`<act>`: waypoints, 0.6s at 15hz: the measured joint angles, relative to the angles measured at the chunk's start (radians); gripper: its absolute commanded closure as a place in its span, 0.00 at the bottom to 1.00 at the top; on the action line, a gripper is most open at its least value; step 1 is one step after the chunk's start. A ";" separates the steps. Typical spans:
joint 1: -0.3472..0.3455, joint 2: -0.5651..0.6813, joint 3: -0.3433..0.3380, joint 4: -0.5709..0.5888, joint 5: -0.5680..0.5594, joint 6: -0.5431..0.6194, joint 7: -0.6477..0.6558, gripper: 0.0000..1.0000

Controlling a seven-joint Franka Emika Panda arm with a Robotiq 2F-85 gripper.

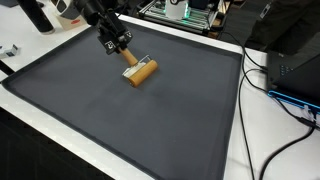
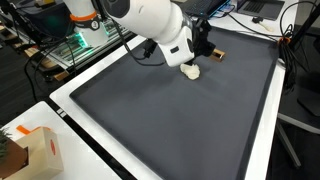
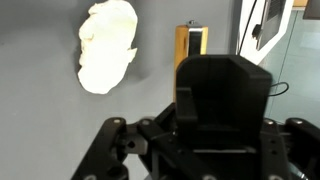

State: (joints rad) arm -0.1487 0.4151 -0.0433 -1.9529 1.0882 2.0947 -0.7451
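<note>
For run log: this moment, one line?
gripper: jaws unclear | nearest: white crumpled lump | beside it: wooden block | surface: dark mat

Most of the dark mat [image 1: 150,120] lies open, and its near and right stretches give wide passage. Toward the far left, a wooden block [image 1: 140,72] lies just beside the gripper [image 1: 124,54], with a cream lump [image 2: 190,70] close by. Cables [image 1: 262,95] trail along the right edge of the white table [image 1: 238,125]. Equipment racks [image 1: 180,12] crowd the far rim.
</note>
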 measured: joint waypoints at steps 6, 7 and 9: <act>0.016 0.001 0.000 -0.015 -0.002 0.060 0.052 0.81; 0.019 0.001 0.000 -0.016 -0.003 0.071 0.064 0.81; 0.024 0.001 0.000 -0.016 -0.007 0.087 0.092 0.81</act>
State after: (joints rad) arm -0.1249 0.4157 -0.0433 -1.9689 1.0812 2.1818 -0.6530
